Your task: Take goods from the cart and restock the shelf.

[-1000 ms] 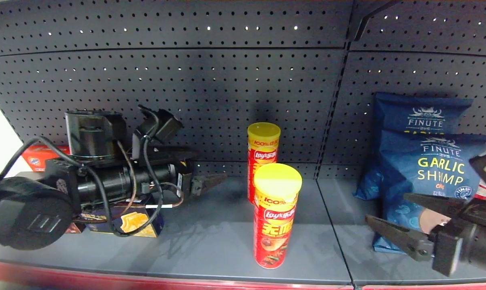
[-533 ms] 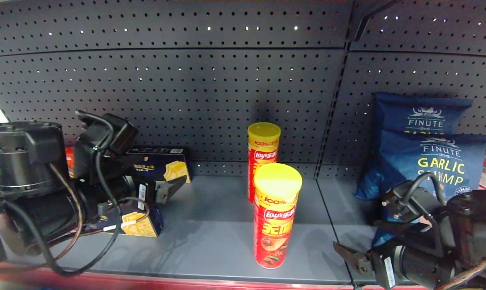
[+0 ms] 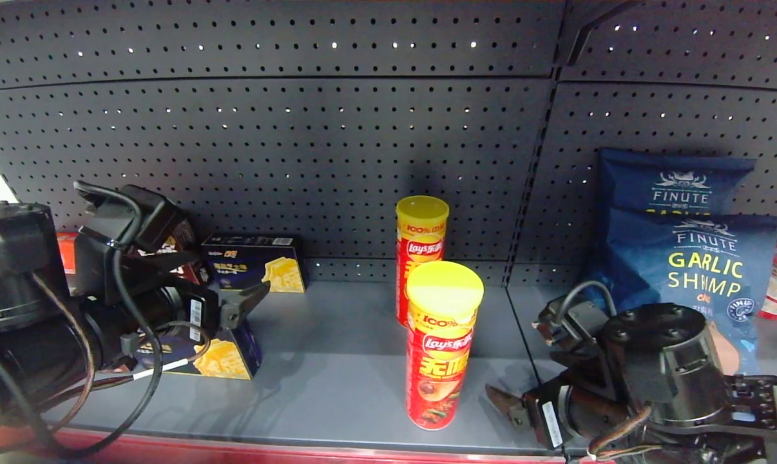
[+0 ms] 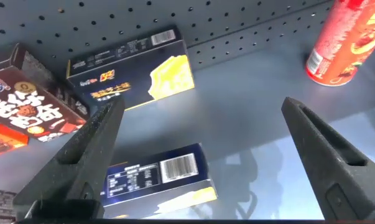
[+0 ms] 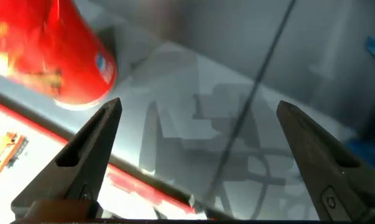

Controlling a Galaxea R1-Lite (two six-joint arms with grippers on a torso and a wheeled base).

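Two red chip cans with yellow lids stand mid-shelf, the front can point(image 3: 441, 348) ahead of the rear can point(image 3: 421, 248). My left gripper point(image 3: 254, 298) hovers open over the shelf's left part, above the front blue cracker box point(image 3: 224, 357) and short of the rear blue box point(image 3: 256, 261). The left wrist view has its open gripper point(image 4: 203, 102) spanning the rear box point(image 4: 137, 65) and front box point(image 4: 156, 180), holding nothing. My right gripper point(image 3: 508, 403) sits low, right of the front can. It is open point(image 5: 199, 104) and empty, with the can point(image 5: 50, 56) beside it.
Blue snack bags point(image 3: 681, 258) lean against the pegboard on the right. A dark brown box point(image 4: 19, 99) lies at the far left. The grey shelf board point(image 3: 337, 361) has bare room between boxes and cans, and a red strip point(image 3: 298, 451) runs along its front edge.
My left arm has drawn back leftward, uncovering the rear blue box. My right arm has swung left and down toward the shelf's front edge near the front can.
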